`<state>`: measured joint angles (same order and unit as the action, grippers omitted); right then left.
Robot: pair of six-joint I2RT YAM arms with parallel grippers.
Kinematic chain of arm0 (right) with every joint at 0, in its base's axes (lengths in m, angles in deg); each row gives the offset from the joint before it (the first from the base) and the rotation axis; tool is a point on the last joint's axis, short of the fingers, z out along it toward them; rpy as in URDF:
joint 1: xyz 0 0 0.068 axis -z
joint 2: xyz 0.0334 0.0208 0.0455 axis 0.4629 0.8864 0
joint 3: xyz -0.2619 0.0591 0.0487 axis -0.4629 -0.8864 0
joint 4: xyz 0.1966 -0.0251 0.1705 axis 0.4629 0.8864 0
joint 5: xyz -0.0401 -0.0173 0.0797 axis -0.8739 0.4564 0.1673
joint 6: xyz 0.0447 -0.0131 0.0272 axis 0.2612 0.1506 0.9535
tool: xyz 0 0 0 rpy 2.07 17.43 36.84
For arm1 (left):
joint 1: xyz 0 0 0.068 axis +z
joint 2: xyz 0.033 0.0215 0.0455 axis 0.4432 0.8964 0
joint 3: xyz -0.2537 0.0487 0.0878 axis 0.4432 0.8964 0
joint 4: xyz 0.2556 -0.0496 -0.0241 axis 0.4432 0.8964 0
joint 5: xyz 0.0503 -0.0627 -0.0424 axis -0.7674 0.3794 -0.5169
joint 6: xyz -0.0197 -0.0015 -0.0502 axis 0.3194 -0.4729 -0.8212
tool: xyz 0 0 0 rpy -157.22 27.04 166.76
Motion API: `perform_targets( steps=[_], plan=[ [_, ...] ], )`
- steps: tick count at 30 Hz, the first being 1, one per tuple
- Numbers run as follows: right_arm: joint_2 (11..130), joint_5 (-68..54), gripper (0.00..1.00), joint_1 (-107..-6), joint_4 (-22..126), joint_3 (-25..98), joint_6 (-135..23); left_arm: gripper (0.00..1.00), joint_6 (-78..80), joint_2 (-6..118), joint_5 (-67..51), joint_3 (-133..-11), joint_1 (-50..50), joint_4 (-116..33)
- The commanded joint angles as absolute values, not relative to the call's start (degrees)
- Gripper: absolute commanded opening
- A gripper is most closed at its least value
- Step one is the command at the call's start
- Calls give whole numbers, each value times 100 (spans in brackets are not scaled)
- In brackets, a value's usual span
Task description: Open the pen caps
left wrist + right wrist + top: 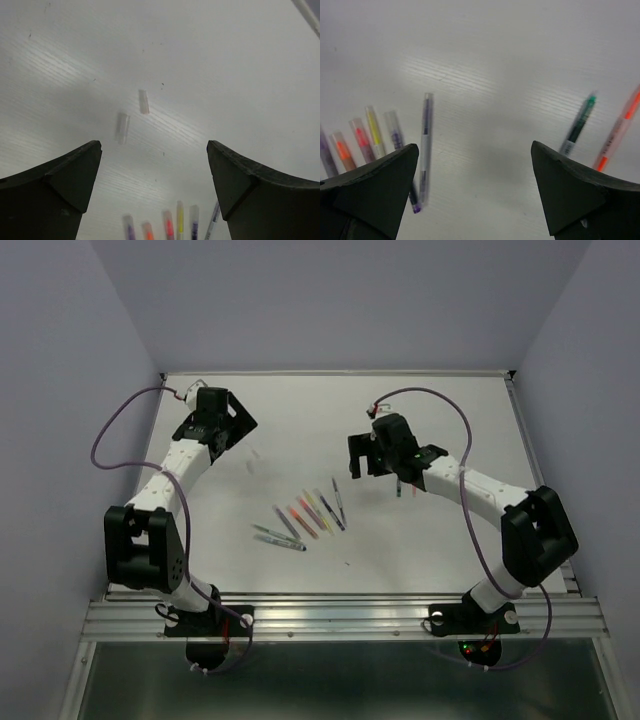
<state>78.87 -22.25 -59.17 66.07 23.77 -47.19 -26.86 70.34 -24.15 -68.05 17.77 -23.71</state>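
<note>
Hazard: my left fingers [228,418] and right fingers [362,455] both spread, gripping nothing, above the worktop [450,400]; pens [305,515] fanned mid-worktop, two clear caps [143,101] loose nearer my left; a low reach could, I judge, roll caps away or scatter the fan.

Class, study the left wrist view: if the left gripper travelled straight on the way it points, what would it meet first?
Most likely the bare table, beside the two clear caps lying ahead of the open left gripper. Nothing seems to stand in between, though depth is hard to judge.
</note>
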Motion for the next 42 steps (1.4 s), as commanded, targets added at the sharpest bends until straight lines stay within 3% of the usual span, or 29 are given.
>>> perform_targets(
  steps=[1,10,27,30,35,39,42],
  plan=[
    [8279,-2599,100,-6395,6742,2846,-4545,99,-2620,6356,-2431,-6610,1743,-2373],
    [9509,-3153,100,-7011,6901,3585,-4219,99,-2664,5600,-2396,-6240,1717,-2531],
    [9827,-3329,98,-7442,7525,3278,-3964,99,-2664,5688,-2203,-6073,1717,-2707],
    [9801,-3285,93,-7495,7586,3111,-3877,99,-2673,5705,-2177,-6064,1717,-2724],
    [9731,-3179,68,-7495,7587,2935,-3709,99,-2673,5714,-2168,-6056,1716,-2733],
    [9774,-3162,57,-7495,7578,2891,-3683,99,-2673,5714,-2168,-6047,1708,-2751],
    [9862,-3074,39,-7495,7578,2908,-3701,99,-2673,5723,-2176,-6055,1717,-2751]
  ],
)
